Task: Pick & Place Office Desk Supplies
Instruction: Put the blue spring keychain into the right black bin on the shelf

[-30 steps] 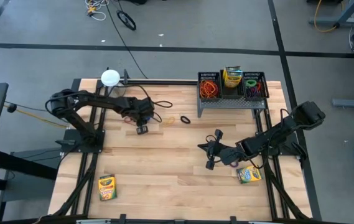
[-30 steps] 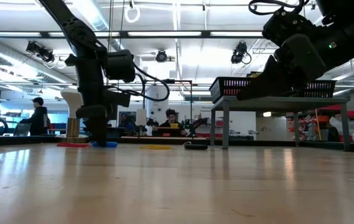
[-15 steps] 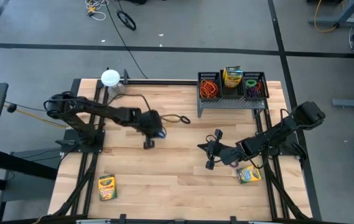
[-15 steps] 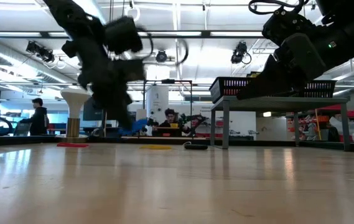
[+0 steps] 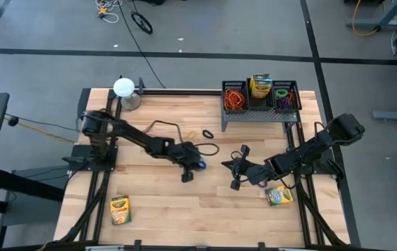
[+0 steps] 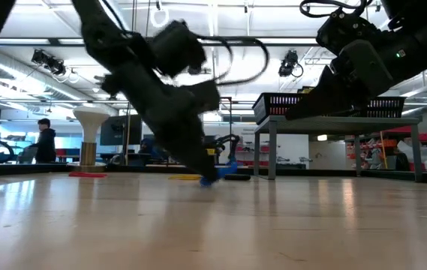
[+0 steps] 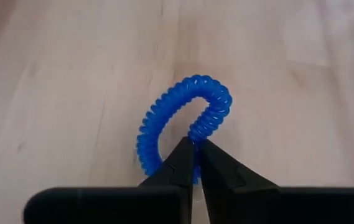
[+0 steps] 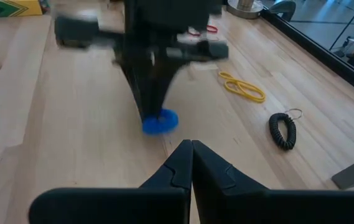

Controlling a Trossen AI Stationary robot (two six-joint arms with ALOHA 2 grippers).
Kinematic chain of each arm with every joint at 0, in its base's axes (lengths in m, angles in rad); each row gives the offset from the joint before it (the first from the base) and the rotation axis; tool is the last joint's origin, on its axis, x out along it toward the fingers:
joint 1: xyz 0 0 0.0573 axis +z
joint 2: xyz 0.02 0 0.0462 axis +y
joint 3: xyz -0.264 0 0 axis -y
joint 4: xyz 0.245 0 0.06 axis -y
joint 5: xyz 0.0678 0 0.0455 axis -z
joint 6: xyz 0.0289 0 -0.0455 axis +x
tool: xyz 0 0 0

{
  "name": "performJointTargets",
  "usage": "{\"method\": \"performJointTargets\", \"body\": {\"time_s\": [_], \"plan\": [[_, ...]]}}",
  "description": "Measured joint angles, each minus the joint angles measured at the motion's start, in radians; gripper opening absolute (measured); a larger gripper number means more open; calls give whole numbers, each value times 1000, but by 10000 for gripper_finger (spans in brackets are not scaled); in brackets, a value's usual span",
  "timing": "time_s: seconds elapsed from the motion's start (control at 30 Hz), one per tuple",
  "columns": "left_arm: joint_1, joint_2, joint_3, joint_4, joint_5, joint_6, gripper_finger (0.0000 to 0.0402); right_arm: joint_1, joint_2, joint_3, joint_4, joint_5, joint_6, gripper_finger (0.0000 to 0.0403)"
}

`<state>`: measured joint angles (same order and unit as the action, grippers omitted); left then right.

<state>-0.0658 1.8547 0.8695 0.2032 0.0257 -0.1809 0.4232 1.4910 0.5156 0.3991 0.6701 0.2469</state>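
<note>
A blue coil loop is in my left gripper, which is shut on it over the middle of the table. My right gripper waits shut and empty a short way to its right; in its own view it points at the blue loop. A yellow band and a black coil lie flat on the wood farther back. One crayon box lies near left, another near right. My left gripper pinches one strand of the blue coil loop between its two fingertips. The fingers slant down, coming from the table's left. The rest of the loop juts out beyond the tips, low over the wood; whether it touches the table I cannot tell.
A black wire-mesh rack with bands and a crayon box stands at the far right. A white round-topped object stands at the far left corner. A red band lies farther left. Bare wood stretches along the near middle.
My left gripper has swung from the left part of the table toward its middle and nearer edge and tipped forward to a slant. The blue loop, first on the wood under it, has travelled along in its fingers. My right arm has kept still.
</note>
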Motion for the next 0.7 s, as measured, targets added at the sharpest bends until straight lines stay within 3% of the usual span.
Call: {"method": "performJointTargets", "body": {"time_s": [0.17,0.4,0.57,0.7], "plan": [[-2,87,112,-49,0,39,44,0,0,0,-8,0,-1,9],[-15,58,210,-244,-3,59,116,0,0,0,-13,-1,3,9],[-43,14,209,-314,-43,104,151,-1,0,0,-11,-19,29,9],[-71,-25,171,-379,-88,182,147,-3,0,0,-3,-22,61,9]]}}
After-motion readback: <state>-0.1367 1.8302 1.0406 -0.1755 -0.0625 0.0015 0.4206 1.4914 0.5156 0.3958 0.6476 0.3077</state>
